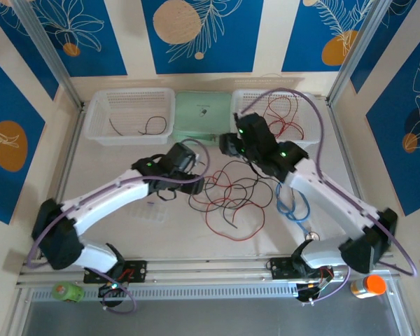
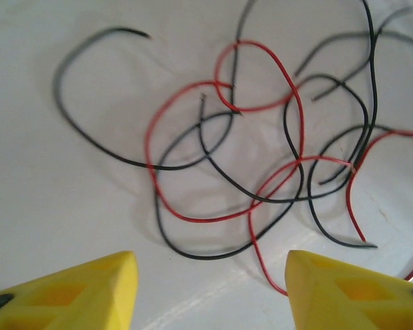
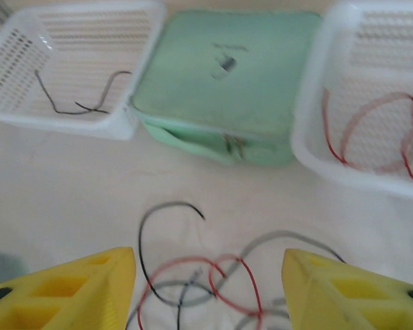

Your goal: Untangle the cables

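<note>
Top external view: the cables [image 1: 227, 196] lie as a loose red-and-black tangle on the table [image 1: 126, 231] between the two arms, spreading mostly side to side. The left gripper [image 1: 194, 183] sits at the tangle's left edge and looks the nearer. The right gripper [image 1: 231, 145] hangs at its far edge, towards the white baskets [image 1: 129, 133].

Left wrist view: the cables [image 2: 299, 159] lie ahead of the left gripper [image 2: 210, 275] and a little to its right. The nearest black loop curves just beyond the yellow fingertips [image 2: 103, 282]. The jaws stand apart with nothing between them.

Right wrist view: the cables [image 3: 166, 205] lie directly under the right gripper [image 3: 210, 275], and strands run into the gap from ahead. Its jaws are also parted and hold nothing.
</note>
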